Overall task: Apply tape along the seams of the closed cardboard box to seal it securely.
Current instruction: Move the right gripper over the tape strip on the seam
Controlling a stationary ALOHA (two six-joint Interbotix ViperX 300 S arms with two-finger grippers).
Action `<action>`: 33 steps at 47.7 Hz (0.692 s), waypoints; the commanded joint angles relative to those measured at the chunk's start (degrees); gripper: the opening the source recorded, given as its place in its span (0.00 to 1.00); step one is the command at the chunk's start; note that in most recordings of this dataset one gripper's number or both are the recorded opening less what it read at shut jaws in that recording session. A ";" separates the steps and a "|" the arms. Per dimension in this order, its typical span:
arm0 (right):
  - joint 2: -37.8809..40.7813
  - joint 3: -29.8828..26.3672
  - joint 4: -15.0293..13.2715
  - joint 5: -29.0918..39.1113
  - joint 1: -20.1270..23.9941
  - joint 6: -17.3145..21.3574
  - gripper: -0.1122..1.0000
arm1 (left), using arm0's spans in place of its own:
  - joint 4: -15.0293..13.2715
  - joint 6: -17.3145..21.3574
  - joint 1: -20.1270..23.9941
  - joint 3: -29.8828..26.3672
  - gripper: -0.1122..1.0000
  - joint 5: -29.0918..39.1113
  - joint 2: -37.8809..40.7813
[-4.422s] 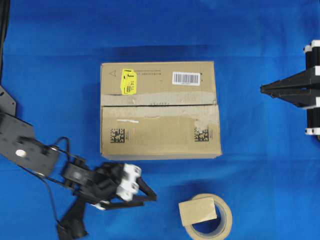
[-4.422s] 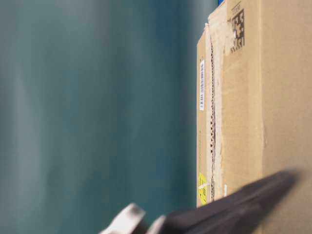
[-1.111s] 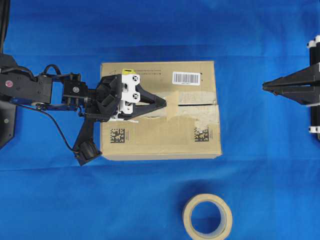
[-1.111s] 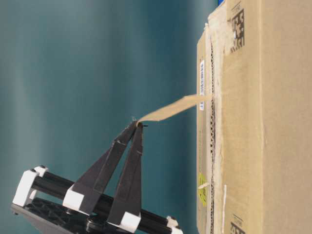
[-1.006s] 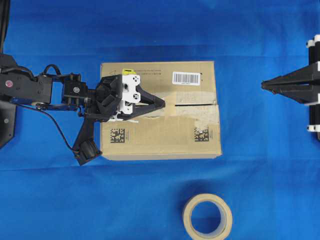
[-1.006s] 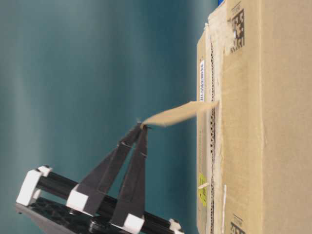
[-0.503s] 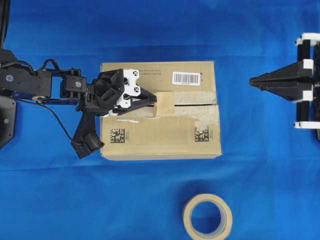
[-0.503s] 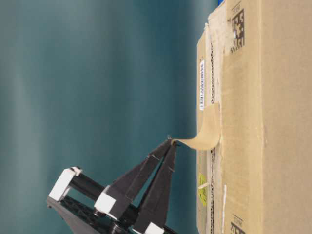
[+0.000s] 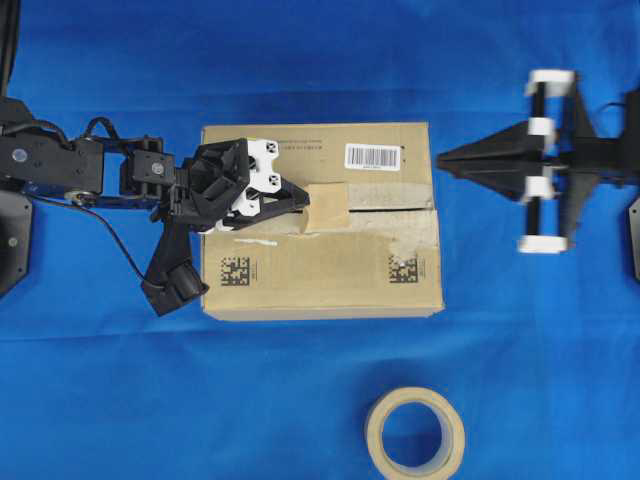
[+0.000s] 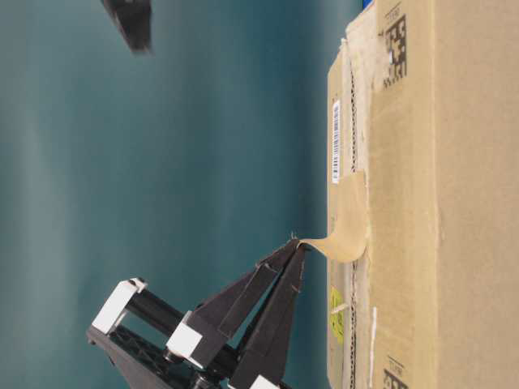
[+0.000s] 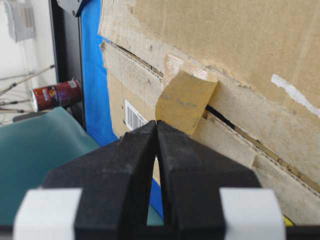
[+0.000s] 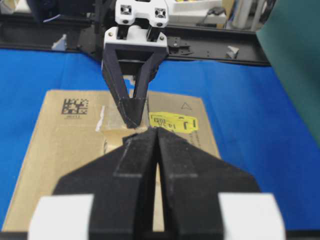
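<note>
the left gripper (image 9: 303,205) reaches level over the cardboard box (image 9: 320,270), jaws clamped on the tape (image 9: 327,208), whose far end sticks across the seam (image 9: 385,211). the right gripper (image 9: 442,158), pinched together and empty, hovers just off the box's far edge.

The short tan tape (image 9: 327,207) curls up from the seam (image 9: 390,210) across the brown cardboard box (image 9: 320,270), one end stuck down, the other lifted.
</note>
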 commanded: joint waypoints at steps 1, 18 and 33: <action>4.39 -3.69 0.18 -1.93 -0.09 1.05 0.11 | -0.09 -0.18 0.09 -1.32 0.12 0.18 -0.26; 18.37 -14.94 -0.44 1.14 0.79 1.76 0.61 | -0.09 -0.26 0.18 -2.02 0.12 0.44 0.26; 22.85 -16.35 -0.44 2.64 1.23 1.93 0.55 | -0.09 -0.26 0.18 -1.76 0.12 0.44 0.18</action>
